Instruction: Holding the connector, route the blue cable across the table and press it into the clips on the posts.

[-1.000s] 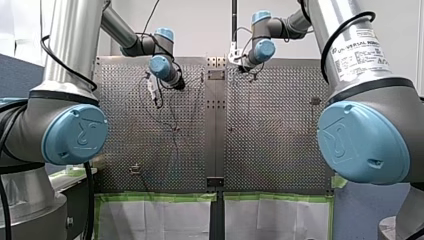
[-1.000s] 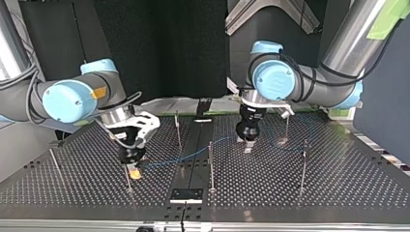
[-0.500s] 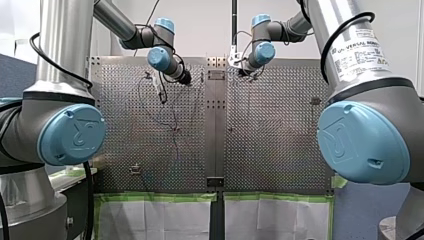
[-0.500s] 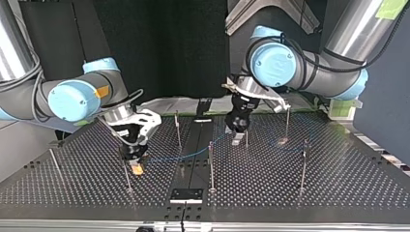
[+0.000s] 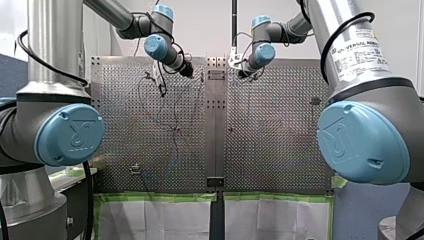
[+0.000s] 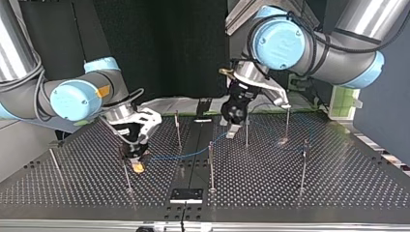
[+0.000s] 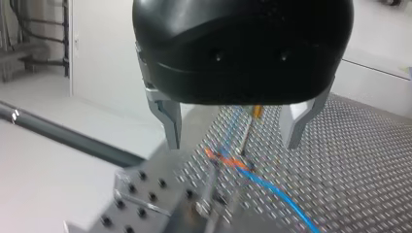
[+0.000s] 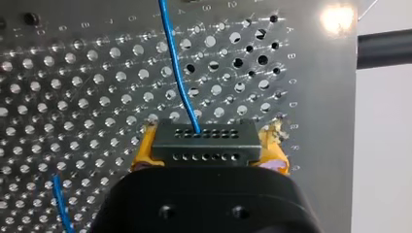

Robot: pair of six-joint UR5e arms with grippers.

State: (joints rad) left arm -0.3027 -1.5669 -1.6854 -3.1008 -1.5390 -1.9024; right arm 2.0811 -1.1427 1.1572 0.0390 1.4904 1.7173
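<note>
Claw states: the right claw pinches the connector between yellow pads; the left claw is spread and holds nothing. The worktop is a perforated metal plate carrying thin upright posts. The right claw sits low at the top view's left, just beside a near post. The left claw hangs over the far middle, next to a far post. The blue cable leads from the connector rightward past the centre post toward the left claw. In the left wrist view it lies below the spread fingers. The connector is a small dark block.
</note>
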